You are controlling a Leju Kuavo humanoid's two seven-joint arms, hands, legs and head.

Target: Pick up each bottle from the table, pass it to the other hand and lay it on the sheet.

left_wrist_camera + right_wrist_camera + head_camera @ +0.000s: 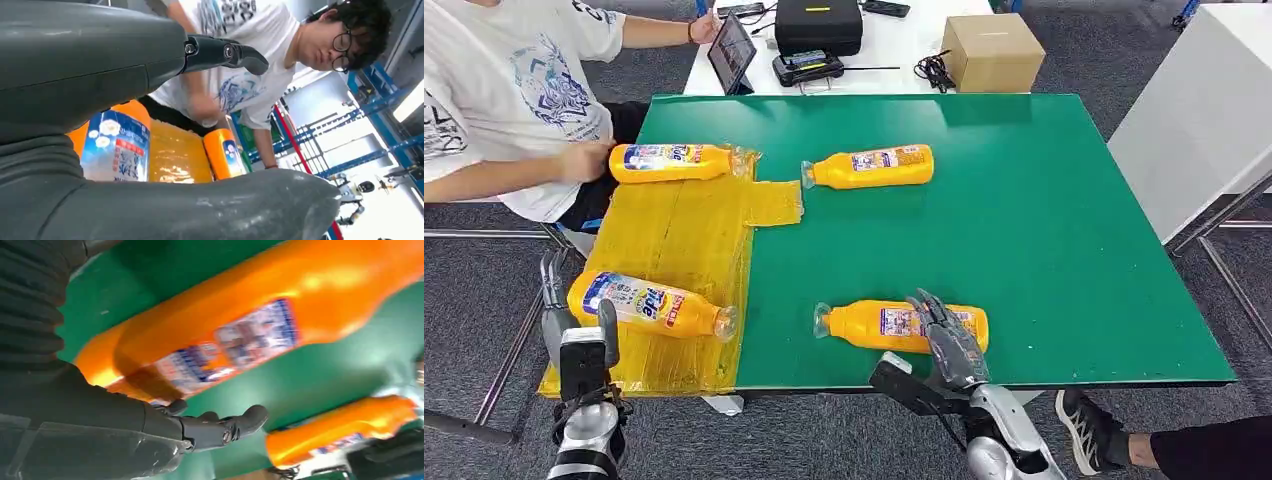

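Reaching right robot hand [946,335] draped over the near bottle [894,325] (fingers spread), left robot hand [574,320] spread, empty.

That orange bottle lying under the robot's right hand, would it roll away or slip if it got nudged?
Probably. The bottle lies on its side on the smooth green table, so its rounded body may roll. Its glossy plastic looks slippery under the right hand. It seems rigid, unlikely to flop.

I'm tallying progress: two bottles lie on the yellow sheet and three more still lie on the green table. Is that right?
Not quite. The head view shows two orange bottles left on the green table, not three: the far bottle and the near bottle under the right hand. Two bottles do lie on the yellow sheet.
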